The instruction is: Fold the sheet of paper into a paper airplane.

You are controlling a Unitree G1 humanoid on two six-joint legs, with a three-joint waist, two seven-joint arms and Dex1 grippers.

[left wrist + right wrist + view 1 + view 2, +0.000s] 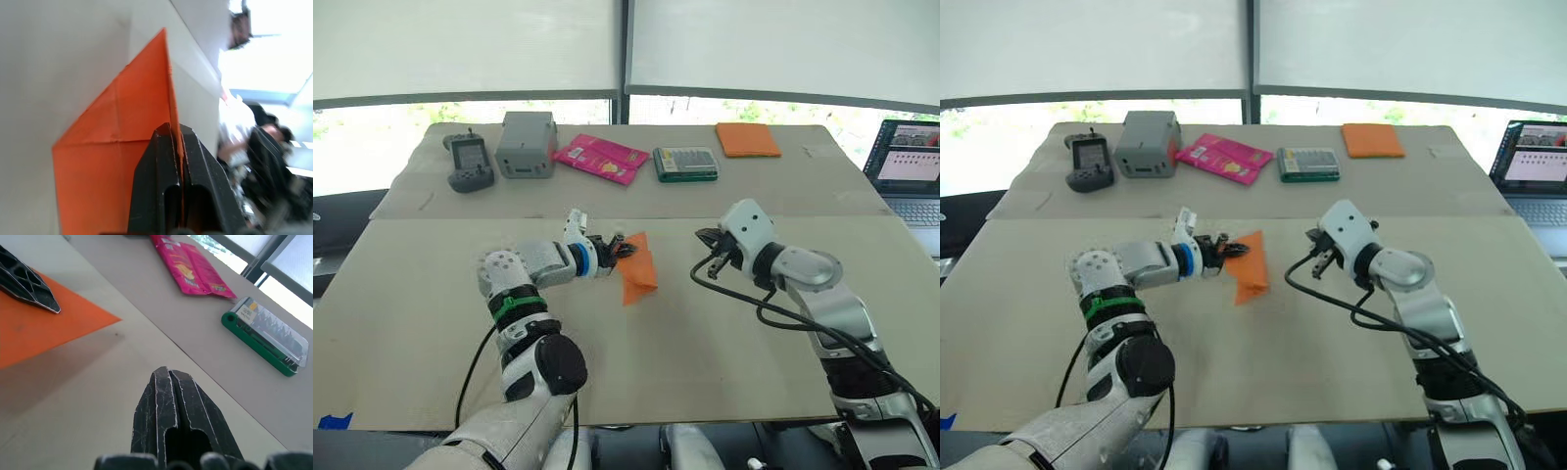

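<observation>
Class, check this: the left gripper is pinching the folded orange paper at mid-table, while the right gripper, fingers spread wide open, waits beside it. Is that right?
One detail is wrong. The right gripper waits beside the paper, but its fingers are closed together, not spread, as the right wrist view shows. The left gripper is indeed pinching the folded orange paper at mid-table.
</observation>
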